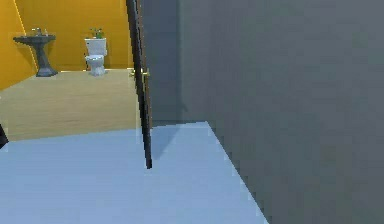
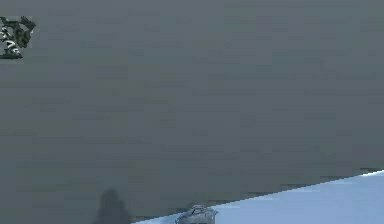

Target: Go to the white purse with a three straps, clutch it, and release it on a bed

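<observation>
A: What of the robot's own body is showing?
B: Perhaps one small grey lump, poking up at the arm side view's bottom edge, where the pale floor is meeting the wall.
A: Any markings?
B: It is looking low, rounded, mottled grey; I cannot tell whether it is the robot's.

Low at the arm side view's bottom edge, just right of the middle, a small grey lumpy shape pokes up, squat and rounded. It is too small and blurred to tell whether it belongs to the robot's arm, and no pose can be read from it.
</observation>
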